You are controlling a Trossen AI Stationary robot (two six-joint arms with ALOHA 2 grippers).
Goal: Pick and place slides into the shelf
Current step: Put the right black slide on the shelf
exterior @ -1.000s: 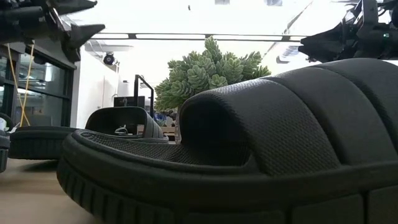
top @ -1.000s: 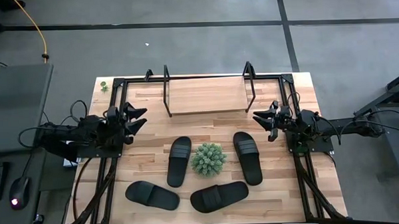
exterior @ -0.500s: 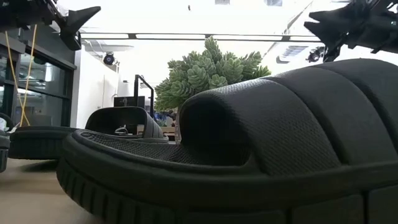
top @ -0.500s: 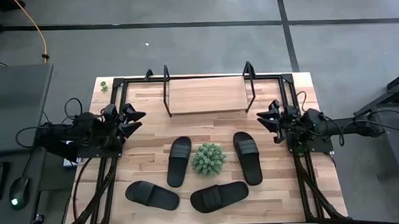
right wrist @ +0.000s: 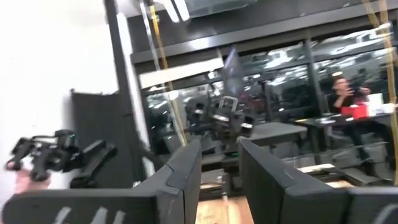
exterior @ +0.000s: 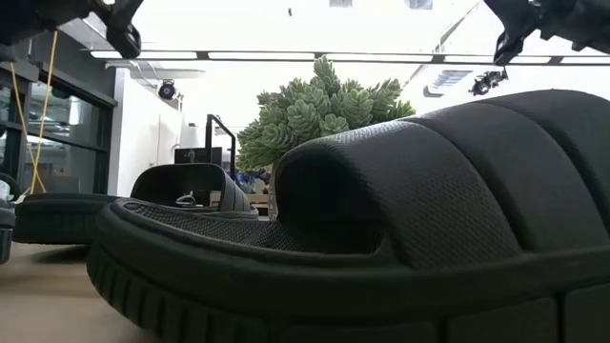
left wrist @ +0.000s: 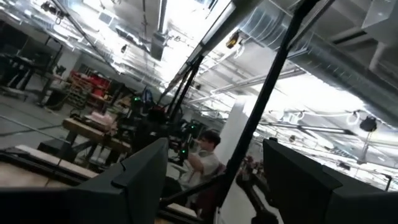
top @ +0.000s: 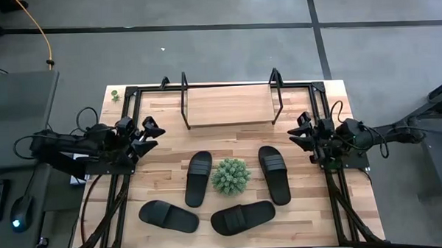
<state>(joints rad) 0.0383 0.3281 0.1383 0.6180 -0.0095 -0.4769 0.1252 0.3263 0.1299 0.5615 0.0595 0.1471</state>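
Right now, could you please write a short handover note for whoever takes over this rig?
Left gripper: open, holding nothing, raised near the table's left edge.
Right gripper: open, holding nothing, near the table's right edge.
The shelf stands at the back of the table, with nothing on its board.
All four slides lie on the table: one left of the green plant, one right of it, and two at the front, and.
Done: nothing placed.
Left: pick up each slide and set it on the shelf, working around the plant.
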